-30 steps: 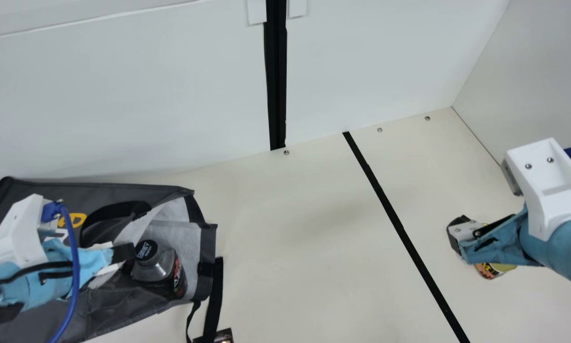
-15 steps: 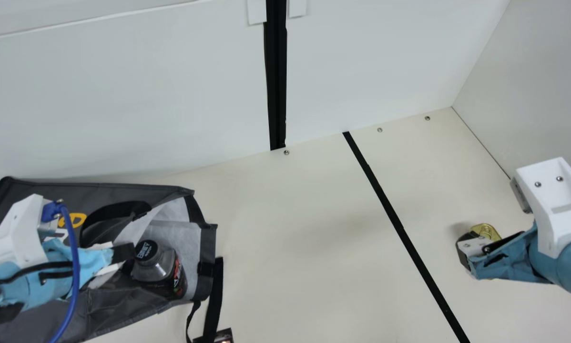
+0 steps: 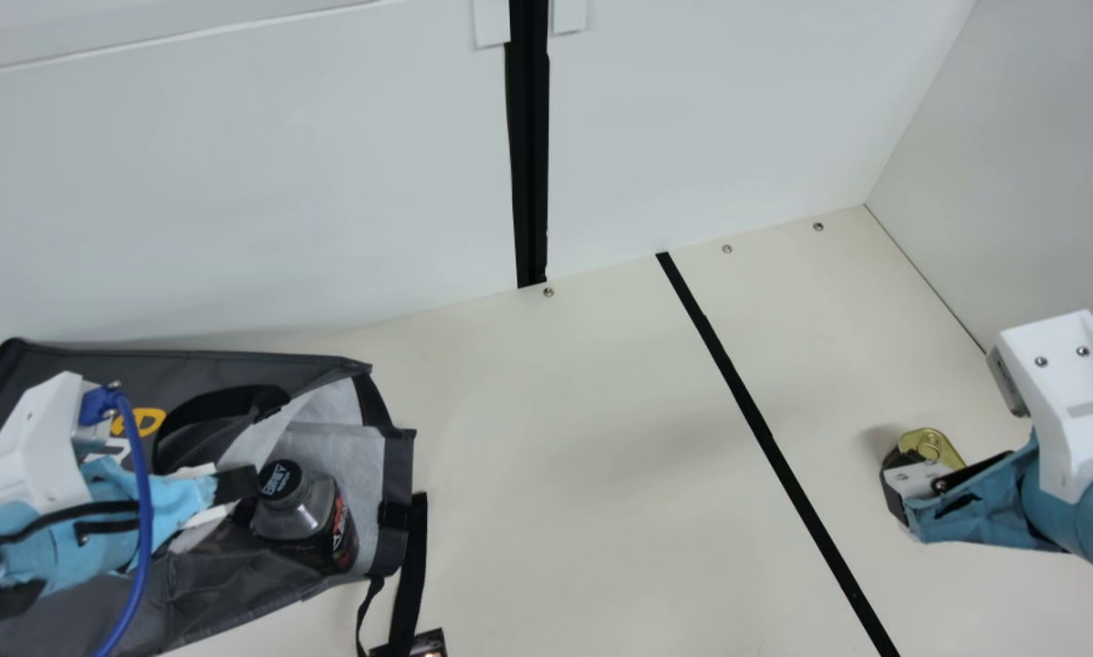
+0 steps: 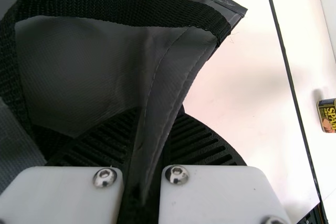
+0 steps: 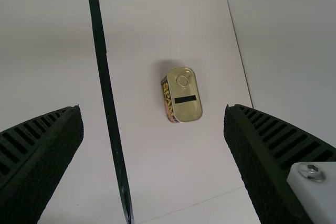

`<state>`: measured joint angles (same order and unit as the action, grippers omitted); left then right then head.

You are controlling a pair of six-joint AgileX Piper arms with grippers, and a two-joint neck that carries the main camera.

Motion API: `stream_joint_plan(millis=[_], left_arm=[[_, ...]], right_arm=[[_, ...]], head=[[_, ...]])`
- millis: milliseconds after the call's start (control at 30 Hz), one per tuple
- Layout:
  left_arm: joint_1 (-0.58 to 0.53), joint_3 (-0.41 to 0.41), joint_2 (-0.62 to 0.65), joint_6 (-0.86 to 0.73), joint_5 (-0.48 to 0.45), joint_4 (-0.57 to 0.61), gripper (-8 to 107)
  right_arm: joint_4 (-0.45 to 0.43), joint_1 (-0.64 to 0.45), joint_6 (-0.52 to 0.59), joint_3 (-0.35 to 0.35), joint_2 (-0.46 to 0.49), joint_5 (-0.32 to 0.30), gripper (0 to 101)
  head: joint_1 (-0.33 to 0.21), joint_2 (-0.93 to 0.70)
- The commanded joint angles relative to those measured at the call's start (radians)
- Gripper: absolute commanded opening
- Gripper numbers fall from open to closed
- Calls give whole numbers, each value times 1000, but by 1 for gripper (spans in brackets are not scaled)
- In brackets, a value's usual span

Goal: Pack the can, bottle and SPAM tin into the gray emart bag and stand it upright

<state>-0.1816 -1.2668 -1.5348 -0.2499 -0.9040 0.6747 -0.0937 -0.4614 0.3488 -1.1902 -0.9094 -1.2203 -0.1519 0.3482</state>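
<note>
From above, the main view looks aslant on the table (image 3: 601, 456); left wrist view faces the bag (image 3: 218, 602) very closely, right one downward; all share the SPAM tin (image 5: 188, 110).

I see the gray emart bag (image 3: 63, 365) lying on its side on the desk (image 3: 592, 456), at the left of my main view. It has black handle straps, a pale lining and yellow and white print, and my left claw (image 3: 238, 484) pinches a fold of its fabric. In its gaping mouth sits the bottle (image 3: 293, 522), dark-bodied with a clear shoulder, its black cap upward. Well apart, right of the black line, I see the SPAM tin (image 5: 187, 109) standing closed, gold pull-ring lid up, with a black bar across it.
</note>
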Motion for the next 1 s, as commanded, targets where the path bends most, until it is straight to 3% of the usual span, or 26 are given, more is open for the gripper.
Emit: stream_joint_plan(millis=[0,400,967], left_arm=[[0,0,0,0,0,0,-8],[0,0,0,0,0,0,-8],[0,0,0,0,0,0,-8]], right_arm=[[5,-4,6,0,1,0,95],[34,-58,62,6,-1,0,95],[145,-231,317,16,-60,0,95]], head=[[-23,1],[-23,1],[-23,1]])
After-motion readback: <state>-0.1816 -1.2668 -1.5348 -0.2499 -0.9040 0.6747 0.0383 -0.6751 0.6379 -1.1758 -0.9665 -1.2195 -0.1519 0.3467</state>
